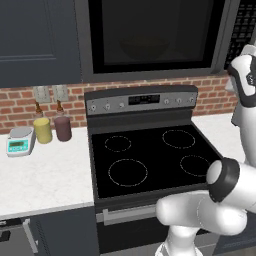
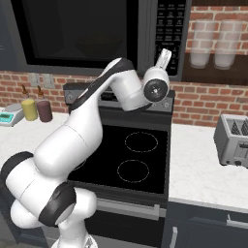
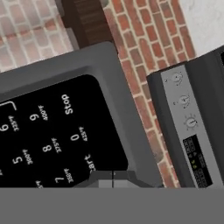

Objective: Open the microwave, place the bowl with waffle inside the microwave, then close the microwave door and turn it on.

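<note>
Microwave [image 1: 155, 37] hangs above the stove [image 1: 150, 155], its door [image 2: 77, 31] closed flat, and the bowl [image 1: 144, 47] shows dimly as a rounded shape behind the dark glass. The gripper [image 3: 113, 179] is closed tight with nothing between its tips, which sit at the keypad [image 3: 48, 140] on the microwave's right side, at the lower edge by the Start key, left of Stop. Right of the microwave, a shelf holds two pale glasses [image 2: 215, 43], close to the raised hand. Below the microwave, the stove's control panel [image 1: 142, 102] stands against the brick wall. Left of the stove, the counter [image 1: 45, 172] carries a yellow bottle [image 1: 42, 130], a maroon bottle [image 1: 63, 128] and a small scale [image 1: 20, 141]. Right of the stove, a toaster [image 2: 233, 140] sits well apart from the arm. The cooktop beneath the microwave lies bare.
</note>
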